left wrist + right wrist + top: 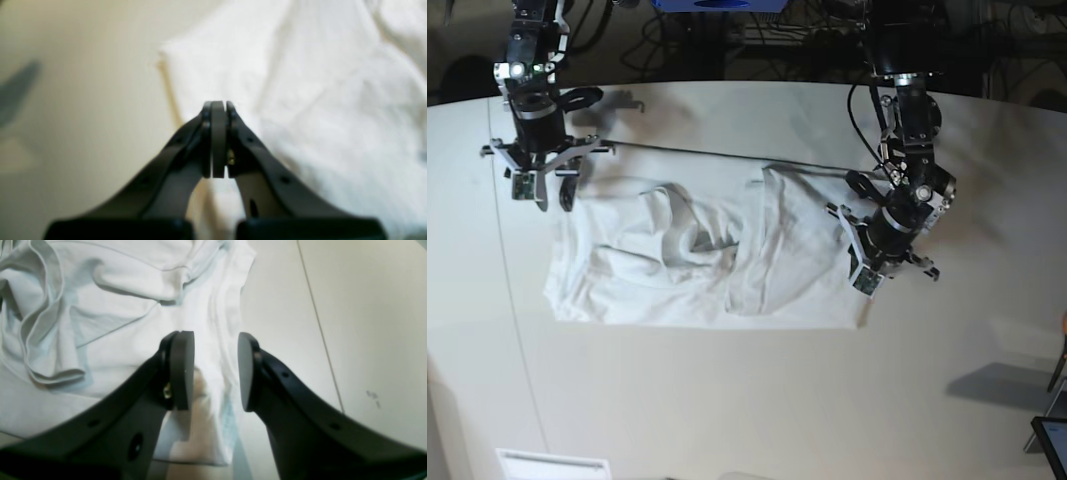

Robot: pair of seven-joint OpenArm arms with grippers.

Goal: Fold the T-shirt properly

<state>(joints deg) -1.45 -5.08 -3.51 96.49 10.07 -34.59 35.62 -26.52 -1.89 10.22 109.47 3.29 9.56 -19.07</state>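
We see the T-shirt (pixel 697 260) lying rumpled across the middle of the pale tabletop (pixel 727 400). Our left tool (pixel 864 281), jaws together, hovers at its right edge; farther off, our right tool (pixel 543 192) stands apart above its left corner.

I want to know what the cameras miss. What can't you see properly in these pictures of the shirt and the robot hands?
- Left wrist view: the T-shirt is blurred, so its seams and hems cannot be made out.
- Left wrist view: the shut left gripper hides the cloth right under it.
- Right wrist view: the open right gripper covers part of the shirt's edge; the top and left edges cut the shirt off.
- Base view: bunched folds hide the sleeves and collar.
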